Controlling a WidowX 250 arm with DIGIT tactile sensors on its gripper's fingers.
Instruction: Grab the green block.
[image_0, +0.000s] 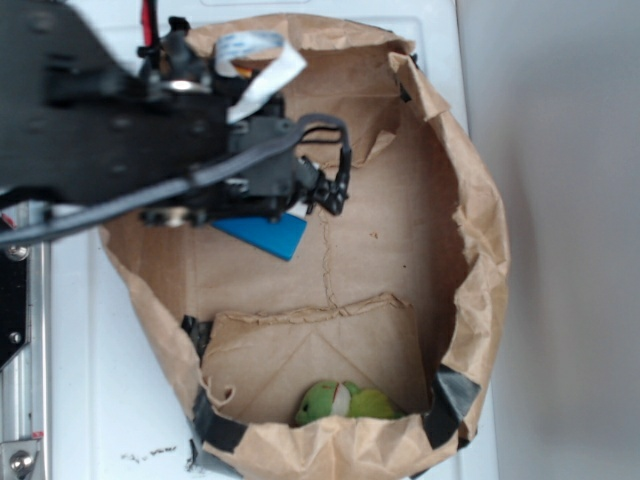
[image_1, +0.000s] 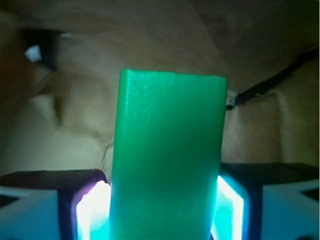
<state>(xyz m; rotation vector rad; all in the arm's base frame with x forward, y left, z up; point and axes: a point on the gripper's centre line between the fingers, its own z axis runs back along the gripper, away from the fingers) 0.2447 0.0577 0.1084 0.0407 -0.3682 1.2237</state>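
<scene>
Green block (image_1: 167, 160): gripper (image_1: 165, 210) is clamping it between both pads; grasp step appears complete. Next: lifting clear of paper bag (image_0: 480, 250), grip firm.

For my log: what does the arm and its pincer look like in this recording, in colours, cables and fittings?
The arm is matte black with angular plates and silver screw heads. A flat white ribbon cable loops over its top, a black cable arches toward the pincer, and a bit of red wire shows at the rear. From the wrist view, the fingers are black-framed with pale, glowing cyan-white pads.
</scene>
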